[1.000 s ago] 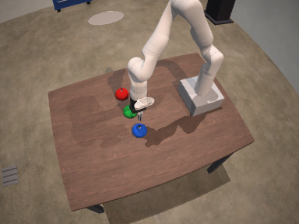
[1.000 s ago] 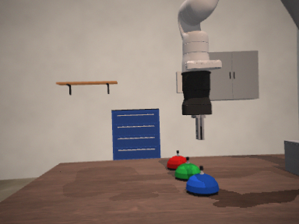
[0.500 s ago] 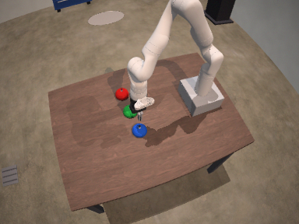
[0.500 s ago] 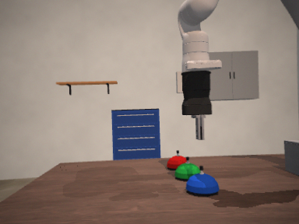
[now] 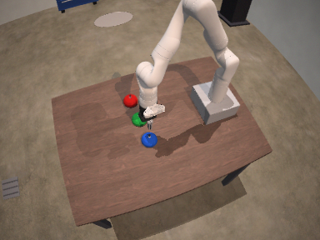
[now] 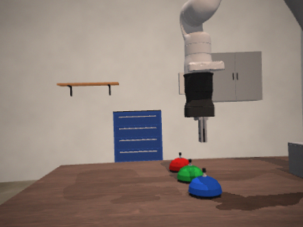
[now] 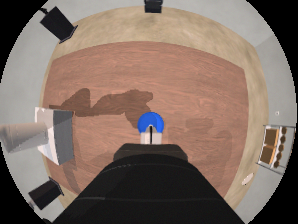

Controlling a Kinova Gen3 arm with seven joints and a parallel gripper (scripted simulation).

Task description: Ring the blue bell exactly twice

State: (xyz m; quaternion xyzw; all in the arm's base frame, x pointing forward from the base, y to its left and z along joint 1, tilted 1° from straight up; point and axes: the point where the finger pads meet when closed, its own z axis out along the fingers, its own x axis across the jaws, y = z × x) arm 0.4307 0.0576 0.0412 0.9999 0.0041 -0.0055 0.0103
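The gripper (image 6: pixel 203 135) hangs pointing straight down with its fingers together and nothing between them, well above the blue bell (image 6: pixel 204 186), which sits on the brown wooden table (image 6: pixel 99 201) nearest the exterior camera. Behind it a green bell (image 6: pixel 189 173) and a red bell (image 6: pixel 179 164) stand close together in a receding row. The table stands on a tan floor (image 5: pixel 37 54) in a room with pale walls. The exterior view shows the air gap between fingertips and blue bell, plus a wooden wall shelf (image 6: pixel 87 83), a blue drawer cabinet (image 6: pixel 137 135) and a grey wall cupboard (image 6: pixel 237 76). The top view shows the arm's grey pedestal (image 5: pixel 204 109) on the table, right of the bells. In the wrist view the blue bell (image 7: pixel 150 120) lies just beyond the fingertips.
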